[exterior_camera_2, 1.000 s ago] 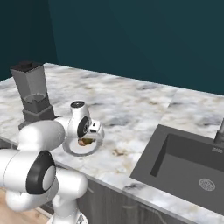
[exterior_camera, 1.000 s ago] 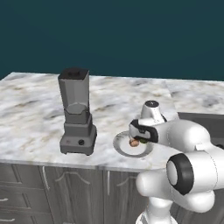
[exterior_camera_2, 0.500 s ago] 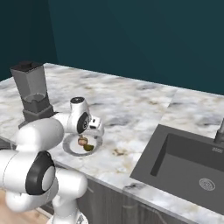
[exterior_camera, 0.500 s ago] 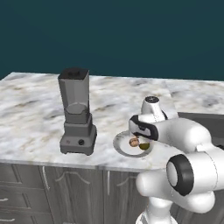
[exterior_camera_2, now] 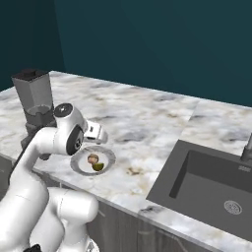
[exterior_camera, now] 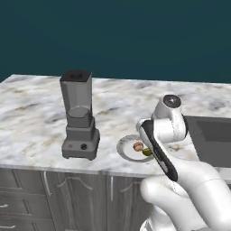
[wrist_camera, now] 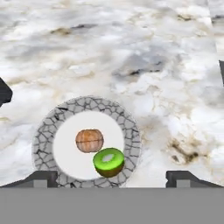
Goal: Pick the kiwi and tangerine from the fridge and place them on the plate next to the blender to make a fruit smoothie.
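The tool stood released, its two dark fingertips spread wide at either side of the hand view with nothing between them. A second before, it had sat low over the plate, clenched on a fruit; since then the jaws had parted and the hand had lifted clear.

Directly beneath it lay the plate, with its crackled grey rim, and on the pale centre sat both fruits: the tangerine near the middle and the kiwi, cut face up and bright green, touching it on the side nearer the tool. In the right base view the same pair showed on the plate, tangerine and kiwi side by side, free of the hand.

The plate rested near the front edge of the marble desk, with the blender just beside it and a sink well apart toward the other end.

With both fruits lying on the plate next to the blender and nothing held, the task looked complete; only a withdrawal of the arm seemed to remain.
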